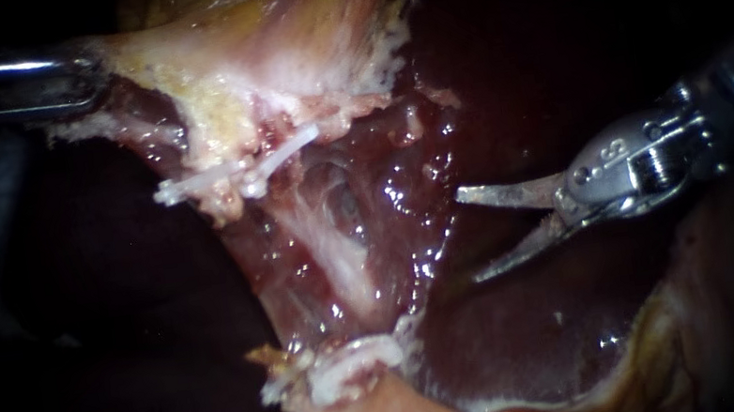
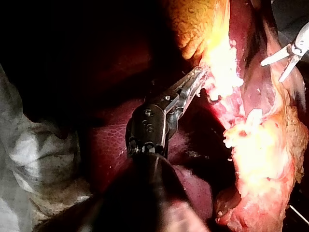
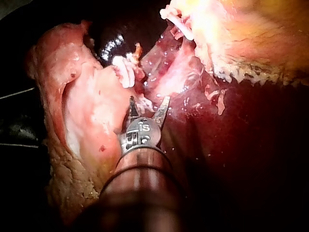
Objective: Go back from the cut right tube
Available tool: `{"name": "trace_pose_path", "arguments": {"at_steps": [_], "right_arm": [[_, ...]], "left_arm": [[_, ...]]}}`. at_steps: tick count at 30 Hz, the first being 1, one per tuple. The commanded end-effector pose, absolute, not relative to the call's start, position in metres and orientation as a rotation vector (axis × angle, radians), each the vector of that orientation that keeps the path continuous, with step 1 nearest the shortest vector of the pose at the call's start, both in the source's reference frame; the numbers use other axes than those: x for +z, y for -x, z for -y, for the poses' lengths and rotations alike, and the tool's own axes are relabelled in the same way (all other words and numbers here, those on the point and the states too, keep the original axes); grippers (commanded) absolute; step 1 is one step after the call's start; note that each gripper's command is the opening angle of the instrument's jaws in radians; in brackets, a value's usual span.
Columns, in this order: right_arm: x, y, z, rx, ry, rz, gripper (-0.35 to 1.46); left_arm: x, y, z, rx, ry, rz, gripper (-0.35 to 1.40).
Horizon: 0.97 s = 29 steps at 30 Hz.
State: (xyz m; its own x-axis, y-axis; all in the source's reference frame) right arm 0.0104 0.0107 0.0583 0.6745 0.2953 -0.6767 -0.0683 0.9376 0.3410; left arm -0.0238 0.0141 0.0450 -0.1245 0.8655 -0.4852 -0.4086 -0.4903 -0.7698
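Note:
My right instrument point(image 1: 468, 234) comes in from the right with its two thin blades open and nothing between them. It hangs just right of the glistening dissected bed. White clips point(image 1: 235, 171) sit on the pale stump below the gallbladder point(image 1: 269, 39). More white clips point(image 1: 350, 364) sit on the lower stump. A pale strand point(image 1: 335, 248) runs between the two stumps. My left instrument point(image 1: 97, 79) enters from the upper left, shut on the gallbladder's pale edge. In the right wrist view the open blades point(image 3: 148, 102) stand short of the clips point(image 3: 123, 70). In the left wrist view the jaws point(image 2: 197, 79) bite pale tissue.
Dark red liver point(image 1: 534, 326) lies under and below my right instrument. Yellowish fatty tissue point(image 1: 653, 367) borders it at the lower right. The far left of the endoscope view is dark. My right instrument point(image 2: 286, 59) also shows in the left wrist view, beyond the gallbladder's edge.

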Motion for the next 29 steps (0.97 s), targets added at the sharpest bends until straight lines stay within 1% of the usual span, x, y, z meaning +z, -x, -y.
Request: {"name": "trace_pose_path", "arguments": {"at_steps": [1, 6, 15, 29], "right_arm": [[0.0584, -0.0104, -0.0107, 0.208, -0.3, -0.808, 1.45], [0.0584, -0.0103, -0.0107, 0.208, -0.301, -0.808, 1.45], [0.0584, -0.0102, -0.0108, 0.208, -0.3, -0.808, 1.45], [0.0585, -0.0101, -0.0108, 0.209, -0.3, -0.807, 1.45]], "left_arm": [[0.0454, 0.024, -0.0141, 1.765, 1.206, 0.575, -0.35], [0.0474, 0.0251, -0.014, 1.766, 1.21, 0.558, -0.35], [0.0498, 0.0277, -0.0135, 1.785, 1.202, 0.569, -0.35], [0.0503, 0.0282, -0.0134, 1.784, 1.199, 0.575, -0.35]]}}
